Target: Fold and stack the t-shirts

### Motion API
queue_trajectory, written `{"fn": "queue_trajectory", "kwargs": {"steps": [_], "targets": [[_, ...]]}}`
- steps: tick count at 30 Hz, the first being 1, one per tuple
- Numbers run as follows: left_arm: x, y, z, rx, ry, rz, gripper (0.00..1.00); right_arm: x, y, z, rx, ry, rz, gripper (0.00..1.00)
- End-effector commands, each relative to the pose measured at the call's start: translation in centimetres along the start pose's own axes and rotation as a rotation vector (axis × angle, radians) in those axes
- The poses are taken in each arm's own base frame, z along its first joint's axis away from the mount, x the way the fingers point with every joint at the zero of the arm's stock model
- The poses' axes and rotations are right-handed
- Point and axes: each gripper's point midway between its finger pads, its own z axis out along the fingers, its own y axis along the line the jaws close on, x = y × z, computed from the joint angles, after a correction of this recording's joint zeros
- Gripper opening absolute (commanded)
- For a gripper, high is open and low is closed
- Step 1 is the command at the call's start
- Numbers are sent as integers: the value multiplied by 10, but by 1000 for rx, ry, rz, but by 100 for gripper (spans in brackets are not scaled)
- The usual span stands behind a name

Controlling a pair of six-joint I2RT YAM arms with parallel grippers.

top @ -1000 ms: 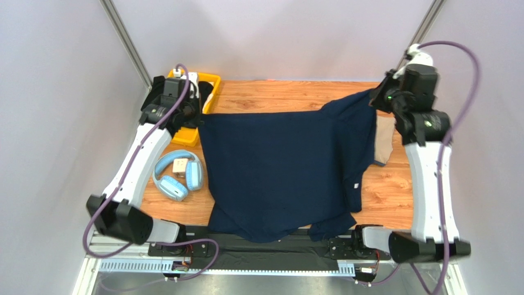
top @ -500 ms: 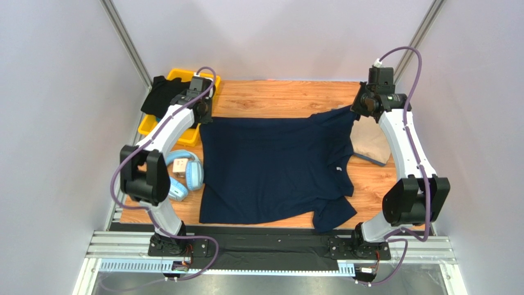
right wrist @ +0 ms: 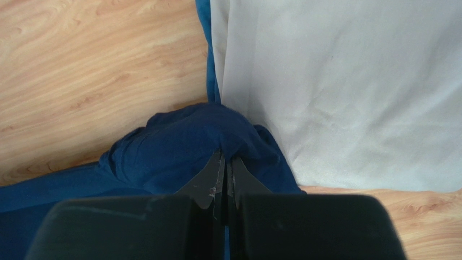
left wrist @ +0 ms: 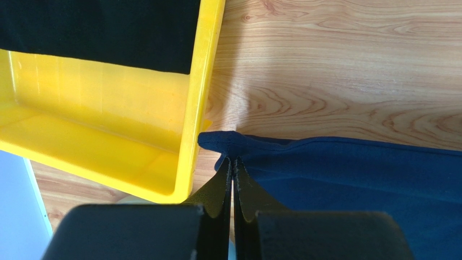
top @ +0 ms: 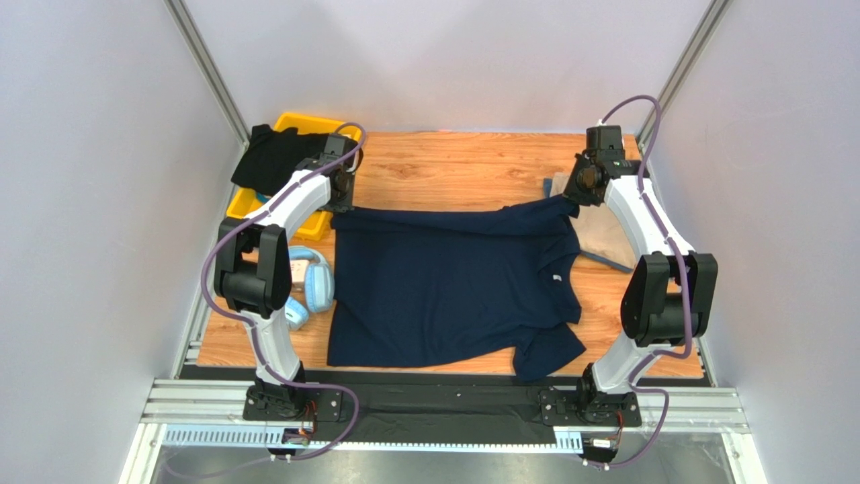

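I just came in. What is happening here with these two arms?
Both arms hold a navy t-shirt spread on the table. The left gripper pinches its far left corner beside the yellow bin; the right gripper pinches a bunched fold at the far right, next to the tan shirt. A black shirt lies across the bin.

navy t-shirt [top: 449, 287] spread flat mid-table [top: 454, 166], far corners lifted, right one bunched. tan t-shirt [top: 606, 234] far right, touching navy corner. black t-shirt [top: 273, 158] draped over bin [top: 299, 124], far left.
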Motion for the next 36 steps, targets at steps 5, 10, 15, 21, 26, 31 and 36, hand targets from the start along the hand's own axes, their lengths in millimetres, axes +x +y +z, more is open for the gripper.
{"fn": "queue_trajectory", "kwargs": {"steps": [5,10,15,21,26,31,36], "targets": [[2,-2,-50,54,-57,-8,0,17,-9,-34,-41,-83,54,0],[27,-17,-57,98,11,-7,0,39,-10,-45,-73,-61,80,0],[55,-23,-49,85,108,13,0,50,-14,-43,-62,-38,83,0],[71,-23,-39,47,188,17,0,60,-15,-36,-50,14,84,0],[81,-15,-33,-12,239,25,0,69,-12,-34,-72,43,90,0],[87,-10,-28,-53,272,34,0,75,-12,-34,-73,61,89,0],[98,-7,-23,-78,331,66,2,80,-12,-36,-76,68,100,0]]}}
